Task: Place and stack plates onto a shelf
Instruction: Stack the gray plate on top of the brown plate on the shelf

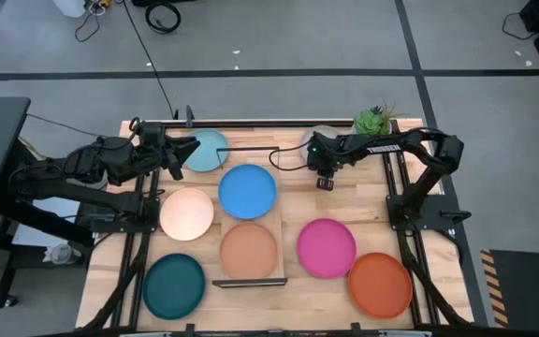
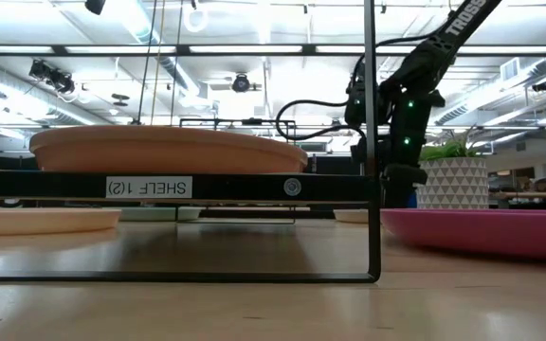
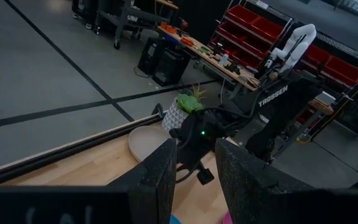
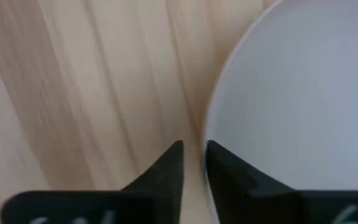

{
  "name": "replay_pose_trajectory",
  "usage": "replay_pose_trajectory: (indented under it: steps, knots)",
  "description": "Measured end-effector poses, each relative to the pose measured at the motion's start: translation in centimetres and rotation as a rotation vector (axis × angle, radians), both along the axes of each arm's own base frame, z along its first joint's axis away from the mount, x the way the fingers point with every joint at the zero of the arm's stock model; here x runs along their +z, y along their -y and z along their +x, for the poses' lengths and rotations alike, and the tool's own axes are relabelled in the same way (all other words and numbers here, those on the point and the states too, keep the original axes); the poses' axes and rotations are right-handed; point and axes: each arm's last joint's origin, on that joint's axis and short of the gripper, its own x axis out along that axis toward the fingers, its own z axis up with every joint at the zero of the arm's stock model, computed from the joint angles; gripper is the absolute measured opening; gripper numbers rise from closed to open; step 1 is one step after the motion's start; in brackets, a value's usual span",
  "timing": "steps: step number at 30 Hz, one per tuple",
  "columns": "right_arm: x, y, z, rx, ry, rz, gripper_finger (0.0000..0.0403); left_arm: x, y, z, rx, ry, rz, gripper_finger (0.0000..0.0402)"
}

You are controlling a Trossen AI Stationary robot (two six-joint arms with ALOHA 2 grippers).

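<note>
The pale wooden shelf [image 1: 276,223] carries the blue plate [image 1: 247,190] at its far end and the tan plate [image 1: 248,250] at its near end. Flat on the table lie the light blue plate [image 1: 209,150], peach [image 1: 187,213], dark teal [image 1: 173,285], magenta [image 1: 327,247] and orange [image 1: 380,284] plates. The grey-white plate [image 4: 303,99] lies far right, mostly under the right arm. My right gripper [image 4: 194,158] points down, slightly open, its fingers on either side of that plate's rim. My left gripper [image 1: 187,153] is open high above the table, pointing nearly sideways. My right gripper comes from above at the rim [image 4: 209,134] of the grey-white plate, one finger over the plate and one over the wood. The plate lies flat on the table. Whether the fingers touch it, I cannot tell.
A small potted plant [image 1: 374,119] stands at the far edge just right of the grey-white plate. In the low view the shelf's black wire frame [image 2: 373,142] stands in front of the right arm. Bare tabletop lies between the blue plate and the right gripper.
</note>
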Motion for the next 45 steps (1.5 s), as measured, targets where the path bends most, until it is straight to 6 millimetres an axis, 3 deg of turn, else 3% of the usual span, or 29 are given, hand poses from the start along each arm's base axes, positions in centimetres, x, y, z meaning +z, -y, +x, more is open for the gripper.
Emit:
replay_pose_trajectory:
  steps: [5, 11, 18, 26, 33, 37, 45]
  knots:
    - [0.0, -0.3, 0.0, -0.001, 0.012, 0.055, 0.0014, 0.0, 0.0, 0.0, 0.0, 0.0, 0.0, 0.0121]
    - [0.4, -2.1, 0.0, -0.006, -0.014, 0.123, 0.0026, 0.0, 0.0, 0.0, 0.0, 0.0, 0.0, 0.0121]
    - [3.7, -6.4, -0.9, 0.099, 0.0, 0.168, 0.0014, 0.0, 0.0, 0.0, 0.0, 0.0, -0.001, 0.0121]
    - [8.2, -11.9, -2.1, 0.485, 0.143, 0.076, 0.0016, 0.0, 0.0, 0.0, 0.0, 0.0, -0.001, 0.0121]
    - [9.5, -17.2, -2.8, 0.922, 0.221, 0.047, 0.0017, 0.0, -0.1, 0.0, 0.022, -0.004, 0.01, 0.0121]
    - [9.7, -19.7, -2.0, 1.045, 0.271, 0.014, 0.0017, 0.0, -0.1, -0.1, 0.036, -0.004, 0.012, 0.0121]
    - [11.4, -22.9, 1.5, 1.231, 0.297, -0.072, 0.0018, 0.0, -0.1, 0.0, 0.035, -0.009, 0.013, 0.0121]
